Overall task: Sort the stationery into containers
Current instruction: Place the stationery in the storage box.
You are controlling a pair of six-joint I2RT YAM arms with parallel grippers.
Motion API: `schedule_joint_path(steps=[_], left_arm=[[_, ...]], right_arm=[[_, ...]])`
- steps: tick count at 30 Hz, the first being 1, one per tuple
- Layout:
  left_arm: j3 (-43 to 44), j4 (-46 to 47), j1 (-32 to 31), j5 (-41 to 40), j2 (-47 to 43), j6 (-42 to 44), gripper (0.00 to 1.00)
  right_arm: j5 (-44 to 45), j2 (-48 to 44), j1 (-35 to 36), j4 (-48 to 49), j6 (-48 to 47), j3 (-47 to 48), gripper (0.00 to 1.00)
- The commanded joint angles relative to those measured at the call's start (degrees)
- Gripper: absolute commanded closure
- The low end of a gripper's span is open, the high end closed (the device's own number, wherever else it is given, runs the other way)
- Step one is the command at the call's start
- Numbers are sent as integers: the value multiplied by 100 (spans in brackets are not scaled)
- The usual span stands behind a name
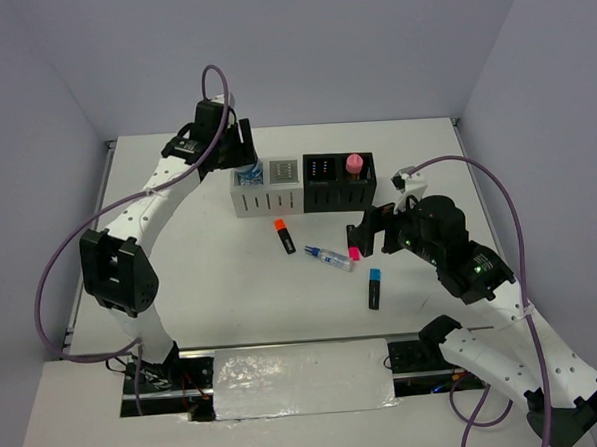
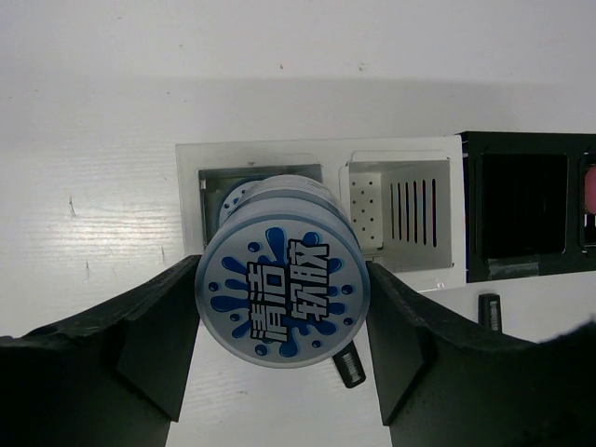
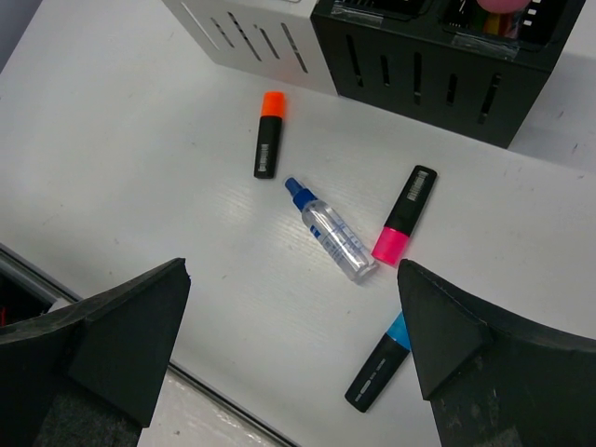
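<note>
Left gripper (image 2: pixel 282 279) clamps blue-white tub by its sides, printed face toward its wrist.

Wide bare table (image 1: pixel 201 269) left of white organiser (image 1: pixel 267 197) and in front of it as far as orange marker (image 1: pixel 284 235). Tighter right of that: clear tube (image 1: pixel 330 259), pink marker (image 3: pixel 404 215), blue marker (image 1: pixel 374 288) lying close, tube end just beside pink cap. Black organiser (image 1: pixel 338 181) tight against white one. Left white compartment covered from above by tub (image 2: pixel 279 298) clamped in left gripper (image 2: pixel 281 275); second tub (image 2: pixel 233 197) already inside.
</note>
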Motion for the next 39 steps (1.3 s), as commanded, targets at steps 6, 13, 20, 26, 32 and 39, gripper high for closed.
schedule_joint_path(steps=[6,13,20,26,32,39], left_arm=[[151,383,4,-48,204,108,100],[292,119,13,-242,406,99,97],[476,-30,13,-154,555,143,63],[529,-92,13,-128,407,99,1],[652,-180,4,-110,152,116,1],[285,-610,-40,-329,-761,-191,1]], right_arm=[[-103,-37,-5,279,-95,-36,0],[-130,-45,-5,296,-95,-54,0],[-174,-45,-5,314,-103,-71,0],[-209,-2,3,340,-95,-98,0],[-218,51,-5,349,-86,-115,0],[-288,437,3,454,-208,-264,0]])
